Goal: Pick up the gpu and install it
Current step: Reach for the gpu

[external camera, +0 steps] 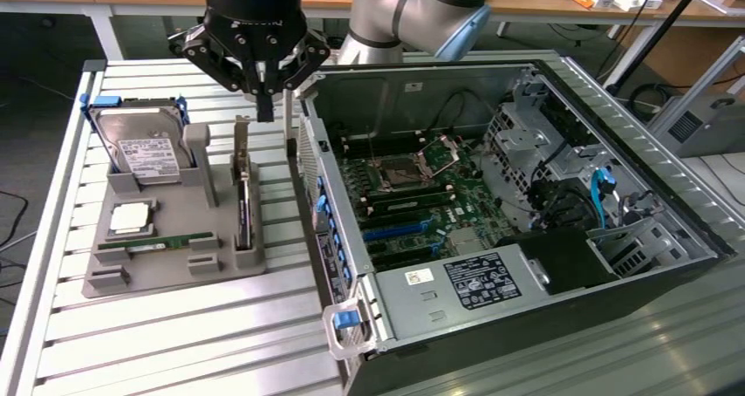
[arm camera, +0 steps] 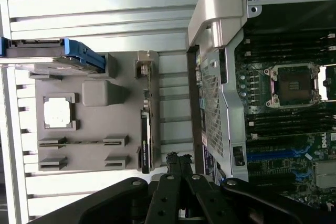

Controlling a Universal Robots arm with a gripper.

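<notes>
I am hovering my gripper (external camera: 265,113) above the slatted table (external camera: 174,335), with my two fingers pressed together and pinching nothing. The gpu (external camera: 244,206) is standing on its long edge in a slot of the grey tray (external camera: 163,267), on the side of the tray nearest the open computer case (external camera: 605,92). Its silver bracket end is pointing toward me, and its dark body is running away along the tray.

My fingertips are hanging above the strip between the tray and the case wall, just to the exterior view's right of the bracket (near it, but not touching the card). In the wrist view the gripper (arm camera: 176,159) is sitting beside the dark end of the gpu (arm camera: 145,141), with the case edge on the other side.

A hard drive (external camera: 140,145) is leaning upright at the tray's far corner. The motherboard (external camera: 407,187) is lying exposed inside the case.
</notes>
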